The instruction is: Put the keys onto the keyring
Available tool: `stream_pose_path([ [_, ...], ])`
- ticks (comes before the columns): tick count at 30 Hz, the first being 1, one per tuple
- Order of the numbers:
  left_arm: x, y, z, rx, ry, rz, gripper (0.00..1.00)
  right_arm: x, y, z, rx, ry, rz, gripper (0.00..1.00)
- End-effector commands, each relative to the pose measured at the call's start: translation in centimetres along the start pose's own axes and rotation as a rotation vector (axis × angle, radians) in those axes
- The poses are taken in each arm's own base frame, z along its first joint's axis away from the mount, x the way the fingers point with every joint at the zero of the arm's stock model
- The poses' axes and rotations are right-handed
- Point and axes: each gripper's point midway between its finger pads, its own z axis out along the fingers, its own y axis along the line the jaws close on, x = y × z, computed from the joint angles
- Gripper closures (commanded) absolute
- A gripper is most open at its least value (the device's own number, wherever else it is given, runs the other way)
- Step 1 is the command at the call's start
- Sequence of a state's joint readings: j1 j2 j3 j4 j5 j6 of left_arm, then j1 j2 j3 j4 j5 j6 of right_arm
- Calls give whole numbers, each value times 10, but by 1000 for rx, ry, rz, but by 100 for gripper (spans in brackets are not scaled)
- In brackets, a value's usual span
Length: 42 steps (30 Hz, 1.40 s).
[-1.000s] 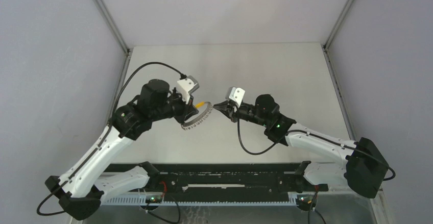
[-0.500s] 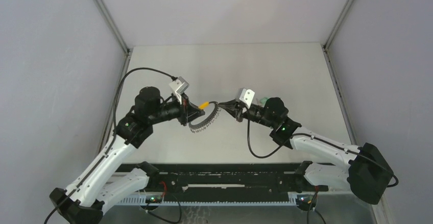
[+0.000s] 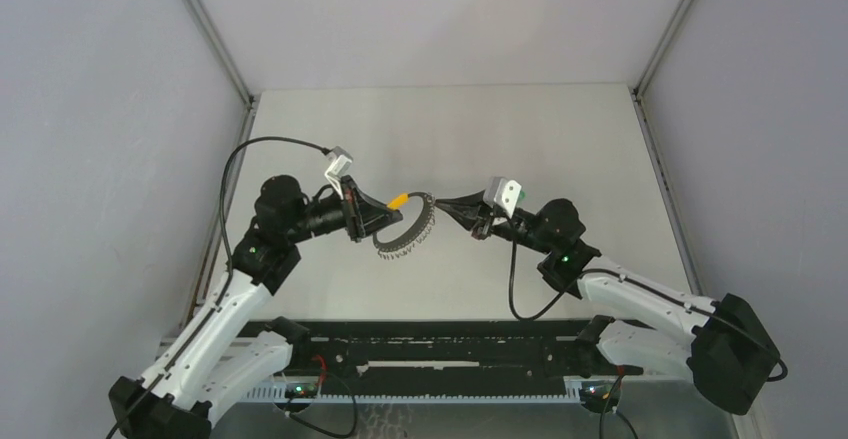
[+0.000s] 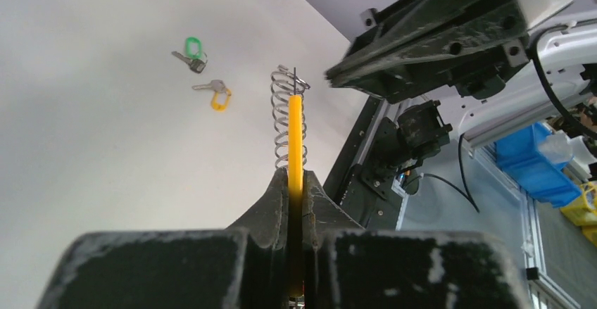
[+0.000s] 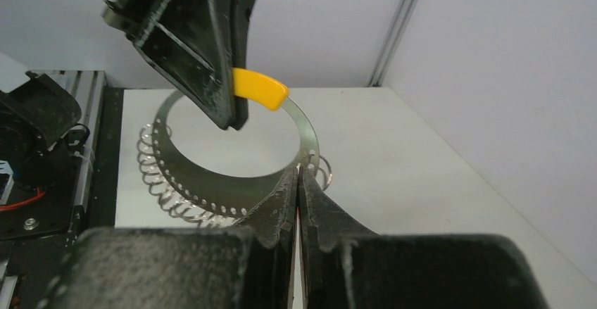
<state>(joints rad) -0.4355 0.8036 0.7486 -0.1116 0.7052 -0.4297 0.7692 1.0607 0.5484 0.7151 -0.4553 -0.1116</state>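
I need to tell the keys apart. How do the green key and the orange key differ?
The green key has a green head; the orange key an orange one. In the left wrist view the orange key lies nearer the keyring, the green key beyond it. Both lie loose on the table, neither on the keyring.

The keyring (image 3: 412, 236), a flat grey metal ring with a yellow section and small wire loops along its rim, is raised above the table (image 4: 84, 112). The green-headed key (image 4: 190, 48) and the orange-headed key (image 4: 220, 98) lie close together on the table.
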Motion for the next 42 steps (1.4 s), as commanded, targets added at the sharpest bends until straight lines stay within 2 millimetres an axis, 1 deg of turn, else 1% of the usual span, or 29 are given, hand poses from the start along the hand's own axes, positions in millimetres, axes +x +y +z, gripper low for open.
stream_pose_path([
  [1,-10,-5,0,44,-62,-26,99,-36,6,-3,-39,-108,-38,100],
  [5,-11,-13,3,113,-87,-56,99,-44,10,-3,-67,-138,-44,100],
  [7,-11,-14,3,125,-90,-71,99,-44,11,-2,-78,-148,-50,100],
  [9,-12,-11,2,93,-81,-49,100,-43,6,-2,-48,-134,-48,100],
  [11,-14,-5,-3,25,-71,-5,100,-32,-3,-3,0,-59,-26,98],
  [12,-15,-2,-6,-10,-63,24,100,-26,-6,-4,19,-17,-21,94],
  [14,-17,1,-11,-54,-29,67,100,-19,-12,-8,50,44,-17,84],
  [16,-17,2,-15,-91,12,98,100,-18,-14,-11,69,79,-9,77],
  [19,-16,7,-17,-164,85,164,100,-14,-18,-12,98,138,-16,70],
  [20,-16,11,-19,-211,112,192,100,-12,-18,-11,104,160,-20,68],
  [21,-12,12,-19,-237,154,217,100,-9,-17,-10,106,186,-23,66],
  [23,-10,17,-22,-299,224,263,100,-2,-16,-8,114,232,-34,63],
  [25,-10,24,-30,-380,298,313,100,8,-17,-7,124,273,-44,60],
  [28,-7,40,-45,-535,442,375,100,20,-17,-7,126,308,-43,58],
  [31,-13,46,-53,-646,497,427,100,26,-15,-3,113,308,-44,59],
  [36,-14,47,-50,-693,537,480,100,25,-10,13,77,258,-45,60],
  [38,-14,45,-46,-687,542,485,100,26,-9,19,76,241,-40,60],
  [42,-11,41,-39,-660,552,488,100,33,-6,31,69,223,9,61],
])
